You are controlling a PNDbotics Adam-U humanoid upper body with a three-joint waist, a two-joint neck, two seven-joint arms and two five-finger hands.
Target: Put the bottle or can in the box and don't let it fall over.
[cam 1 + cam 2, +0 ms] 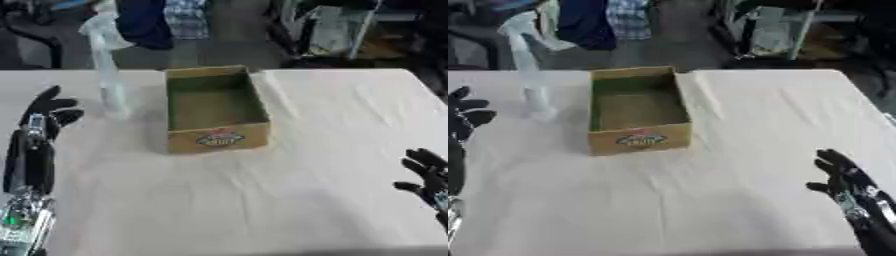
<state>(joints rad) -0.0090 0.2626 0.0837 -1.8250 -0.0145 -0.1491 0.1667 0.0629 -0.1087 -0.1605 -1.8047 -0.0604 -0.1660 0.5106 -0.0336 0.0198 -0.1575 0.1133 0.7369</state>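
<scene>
The left hand is held at the table's edge, fingers spread, holding nothing, near the upright clear bottle beside the empty cardboard box; right hand idles open

White-clothed table, grey floor beyond, hanging clothes, cluttered shelving.

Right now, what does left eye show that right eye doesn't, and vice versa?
Left eye only: more of the left hand's forearm, running down to silver parts at the lower left corner.
Right eye only: more of the right hand and its wrist.
Both: an open cardboard box with nothing visible in it, a clear bottle upright on the table left of it, both hands open, neither touching the bottle.
</scene>
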